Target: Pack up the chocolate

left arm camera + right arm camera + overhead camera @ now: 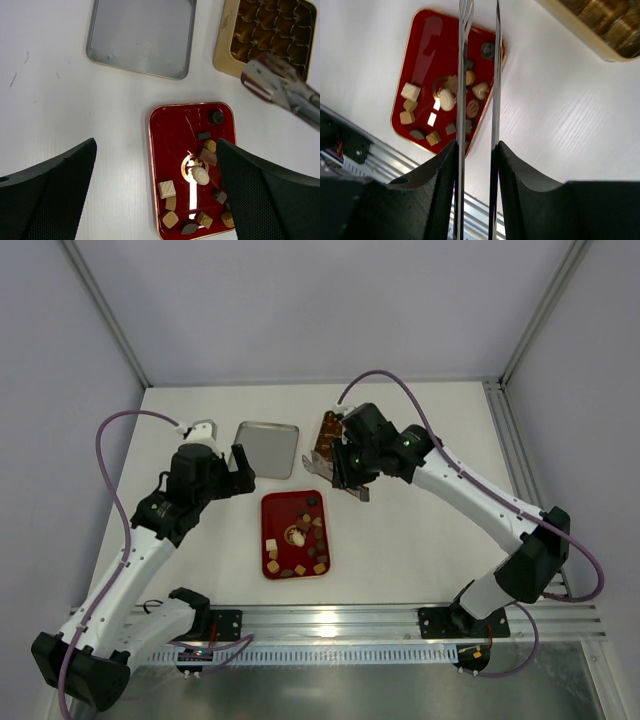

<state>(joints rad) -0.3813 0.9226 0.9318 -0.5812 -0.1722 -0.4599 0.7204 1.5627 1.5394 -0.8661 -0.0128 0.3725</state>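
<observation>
The chocolate (201,175) lies on a flat red tray (172,130) with round corners and a thin gold rim. The tray is shiny. The pieces are small: tan blocks, dark brown lumps and one bigger, roundish, whitish piece near the middle. A round dark piece sits alone in the far corner. Most of the pieces are in the near half of the tray.

Past the tray lies a plain, dull grey metal lid (140,35), and beside that a gold tin (225,40) with many little wavy cups inside.

The left gripper (156,145) hangs just off the tray's far left corner. Its two black fingers (60,190) have a bumpy mesh face and are spread wide apart, with nothing between them. In the left wrist view the chocolate shows in the gap between them, closer to the finger on the right of the picture, and a few pieces slip out of sight behind it.

The right gripper (476,147) is squeezed onto thin, shiny metal tongs (496,75) — two long flat blades, a little apart. From above, the tongs' tip is just off the tray's far right corner, not touching it. In the right wrist view some pieces show between the blades, but they lie down on the tray.
</observation>
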